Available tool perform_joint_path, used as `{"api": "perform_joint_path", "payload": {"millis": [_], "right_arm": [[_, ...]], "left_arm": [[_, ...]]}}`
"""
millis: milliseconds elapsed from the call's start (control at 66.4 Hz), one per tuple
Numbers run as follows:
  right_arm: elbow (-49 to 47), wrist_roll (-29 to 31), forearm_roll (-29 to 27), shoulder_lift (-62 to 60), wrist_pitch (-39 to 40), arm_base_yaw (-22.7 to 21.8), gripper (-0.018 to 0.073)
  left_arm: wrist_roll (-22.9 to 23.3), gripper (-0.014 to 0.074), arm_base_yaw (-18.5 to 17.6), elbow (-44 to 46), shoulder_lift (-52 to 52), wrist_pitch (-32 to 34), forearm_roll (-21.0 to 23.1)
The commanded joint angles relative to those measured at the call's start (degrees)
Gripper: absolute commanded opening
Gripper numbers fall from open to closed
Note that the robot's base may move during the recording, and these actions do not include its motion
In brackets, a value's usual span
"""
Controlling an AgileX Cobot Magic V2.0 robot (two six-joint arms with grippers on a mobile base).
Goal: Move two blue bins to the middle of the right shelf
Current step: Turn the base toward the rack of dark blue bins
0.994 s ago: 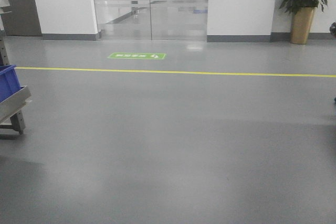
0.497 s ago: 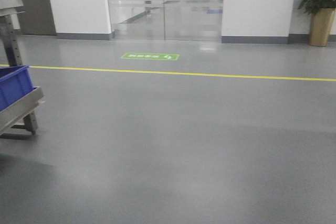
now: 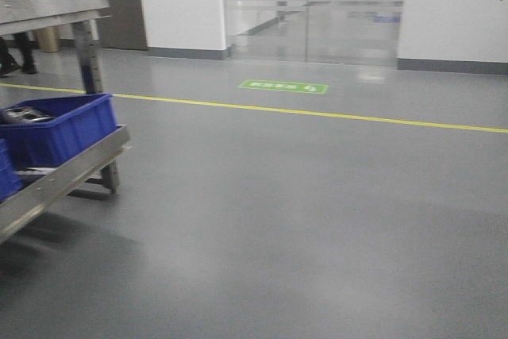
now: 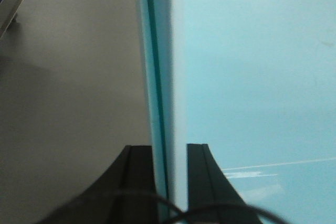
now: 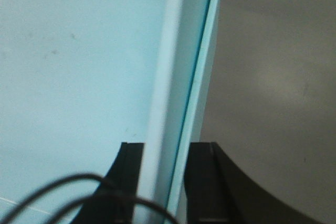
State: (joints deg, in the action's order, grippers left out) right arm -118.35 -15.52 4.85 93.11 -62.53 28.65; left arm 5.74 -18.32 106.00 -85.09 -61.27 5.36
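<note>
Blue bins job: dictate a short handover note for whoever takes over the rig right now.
Left gripper: shut on the bin wall. Right gripper: shut on the opposite wall.
Bin held above the floor between both arms; whether two are nested, cannot tell.
Done: pickup. Left: place on right shelf's middle level; only a rack with dark bins shows, at left.

Floor [image 3: 317, 220]: smooth grey, glossy, with soft reflections. A yellow line [image 3: 357, 119] crosses it. A green floor sign [image 3: 283, 86] lies beyond the line, in front of the glass doors [image 3: 313, 9]. White walls [image 3: 181, 1] with a dark baseboard [image 3: 186, 53] flank the doors. At left, a metal shelf rack [image 3: 71, 172] carries a dark blue bin [image 3: 63, 129].
</note>
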Motion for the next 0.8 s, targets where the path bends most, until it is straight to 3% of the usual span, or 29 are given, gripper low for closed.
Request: {"api": "perform_joint_path", "payload": {"millis": [0,783], "right_arm": [[-1.0,0.1,-2.6,-0.5,6.4,0.4,-0.0153],[-1.0,0.1,-2.6,-0.5,6.4,0.4,-0.0153]], "left_arm": [[-0.9,-0.0111,-0.9,1.2,0.8,4.1,5.5],[-0.9,-0.0111,-0.9,1.2,0.8,4.1,5.5]]}}
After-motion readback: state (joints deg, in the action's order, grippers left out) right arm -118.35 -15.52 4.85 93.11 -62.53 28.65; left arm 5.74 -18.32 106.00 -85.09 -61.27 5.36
